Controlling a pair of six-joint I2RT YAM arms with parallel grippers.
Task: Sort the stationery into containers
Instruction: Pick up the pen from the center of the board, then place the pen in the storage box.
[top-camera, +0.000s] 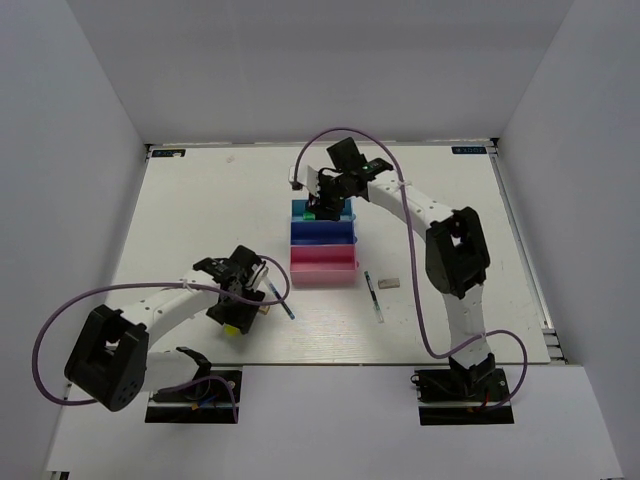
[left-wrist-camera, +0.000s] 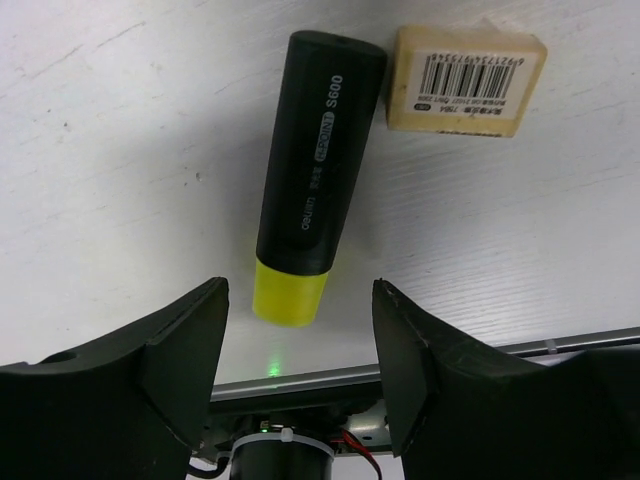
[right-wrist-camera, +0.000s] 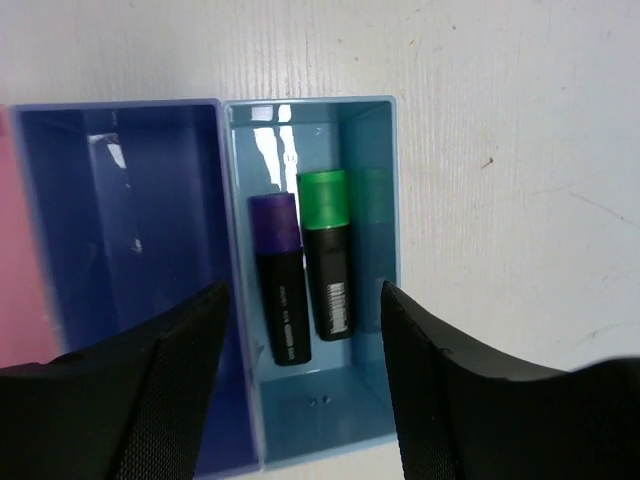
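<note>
Worktop (top-camera: 200, 200) with pink tray (top-camera: 323, 270), blue tray (right-wrist-camera: 120, 300), teal tray (right-wrist-camera: 330, 410) in a row. Right fingers (right-wrist-camera: 180, 380) released above teal tray, purple marker (right-wrist-camera: 280, 285) and green marker (right-wrist-camera: 327, 255) side by side inside. Left fingers (left-wrist-camera: 185, 345) released astride yellow highlighter (left-wrist-camera: 315, 170) flat on worktop, tan eraser (left-wrist-camera: 467, 80) near its black end.

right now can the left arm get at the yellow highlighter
Probably yes: the left gripper is open above the yellow highlighter, which lies flat and uncovered; the eraser lies beside it, not on it.
</note>
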